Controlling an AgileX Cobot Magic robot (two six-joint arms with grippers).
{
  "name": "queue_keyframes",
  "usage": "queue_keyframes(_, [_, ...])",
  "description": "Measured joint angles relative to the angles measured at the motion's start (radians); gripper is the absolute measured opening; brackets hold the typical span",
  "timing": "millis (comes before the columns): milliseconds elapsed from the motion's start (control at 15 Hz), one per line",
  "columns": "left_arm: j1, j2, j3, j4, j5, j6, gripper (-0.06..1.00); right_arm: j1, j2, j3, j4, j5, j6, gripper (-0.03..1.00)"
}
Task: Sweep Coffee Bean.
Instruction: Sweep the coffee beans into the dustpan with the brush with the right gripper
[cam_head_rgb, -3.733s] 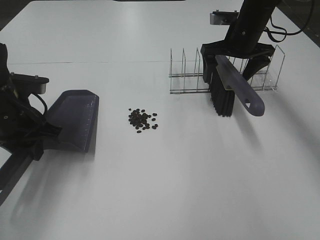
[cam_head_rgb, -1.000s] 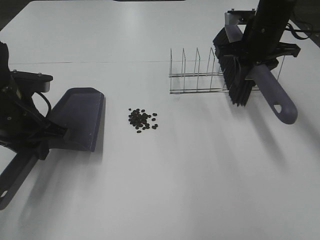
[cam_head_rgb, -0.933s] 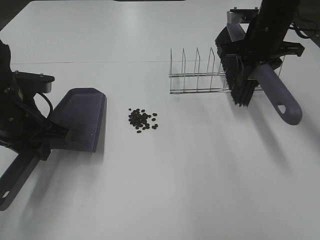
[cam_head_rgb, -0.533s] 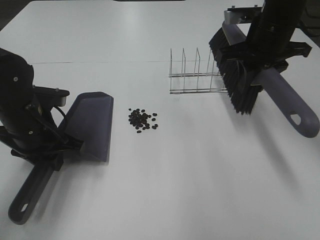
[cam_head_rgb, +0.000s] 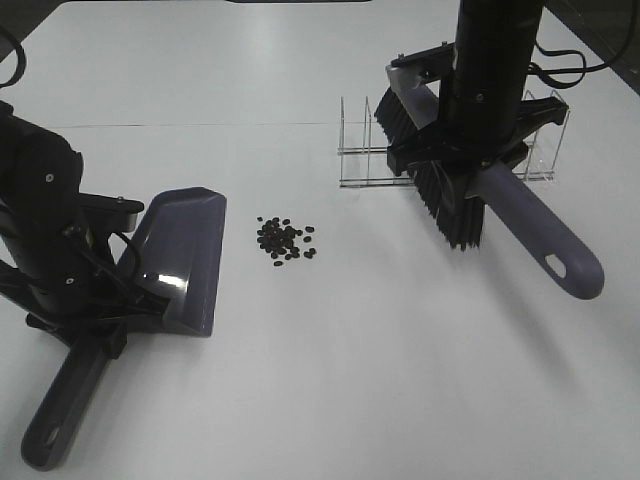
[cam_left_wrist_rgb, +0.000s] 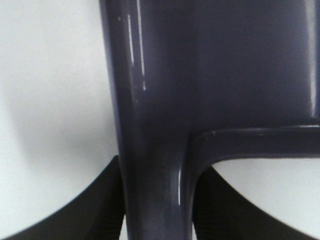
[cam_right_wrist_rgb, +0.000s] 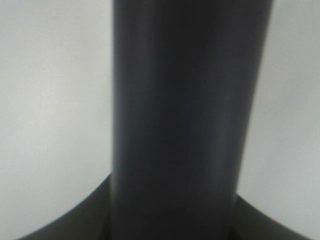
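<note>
Clenched with the left gripper (cam_head_rgb: 100, 318) on the handle of the purple dustpan (cam_head_rgb: 185, 255), pan at near left, mouth turned right. Near that mouth, not touching: the coffee bean cluster (cam_head_rgb: 285, 240) on the white table (cam_head_rgb: 350, 390). Grasping the brush (cam_head_rgb: 447, 205) by its handle with the right gripper (cam_head_rgb: 470, 165), bristles down, partly hiding a clear wire rack (cam_head_rgb: 365, 150) at far right.

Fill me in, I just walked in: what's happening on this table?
The robot's left gripper clamps the purple dustpan by its handle, mouth facing the coffee beans, a gap apart. Its right gripper holds the brush, bristles down, by the wire rack, away from the beans. Nothing is swept yet.
</note>
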Motion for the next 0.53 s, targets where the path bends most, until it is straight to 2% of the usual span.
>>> queue_keyframes(133, [0.000,0.000,0.000,0.000,-0.001,0.000,0.33,0.033,0.041,-0.020,-0.056,-0.011,0.042,0.32])
queue_keyframes(533, [0.000,0.000,-0.001,0.000,-0.002,0.001,0.33,0.087,0.214,-0.205,-0.083,0.020,0.068,0.32])
